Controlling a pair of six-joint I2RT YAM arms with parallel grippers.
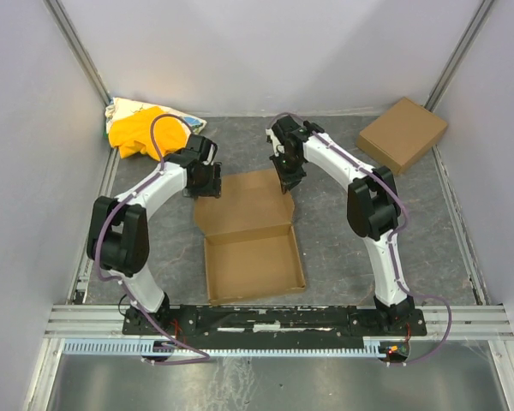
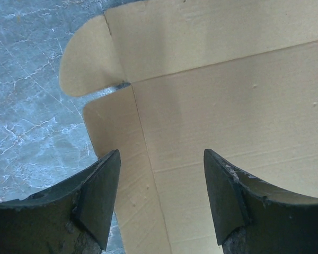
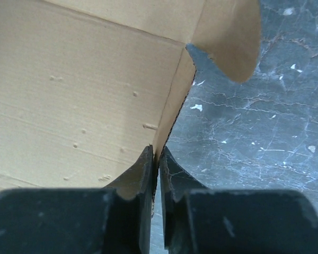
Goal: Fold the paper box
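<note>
Seen from above, the paper box (image 1: 248, 235) lies open in the middle of a grey marbled surface (image 1: 343, 231), its shallow tray toward the arm bases and its lid panel stretching away from them. The left arm (image 1: 146, 201) reaches to the box's far left corner and the right arm (image 1: 360, 184) to its far right corner. A second brown box (image 1: 403, 133) sits well beyond the paper box to the far right, and a yellow-and-white cloth (image 1: 146, 128) is bunched well beyond it to the far left. From the left wrist, the left jaws stand apart above the lid, straddling the crease where the left side flap (image 2: 116, 137) joins the panel; that flap looks flat or nearly so, with a rounded tab (image 2: 87, 61) just past it, and I cannot tell whether either tip touches the card. From the right wrist, the right jaws are pressed together on the upper edge of the right side flap (image 3: 175, 100), which stands upright off the lid panel. The step in hand appears to be raising the lid's side flaps. To do it well, the right pinch should stay on the upper edge and turn about the crease without dragging the box, while the left jaws would need to close on their own flap and raise it to match.
</note>
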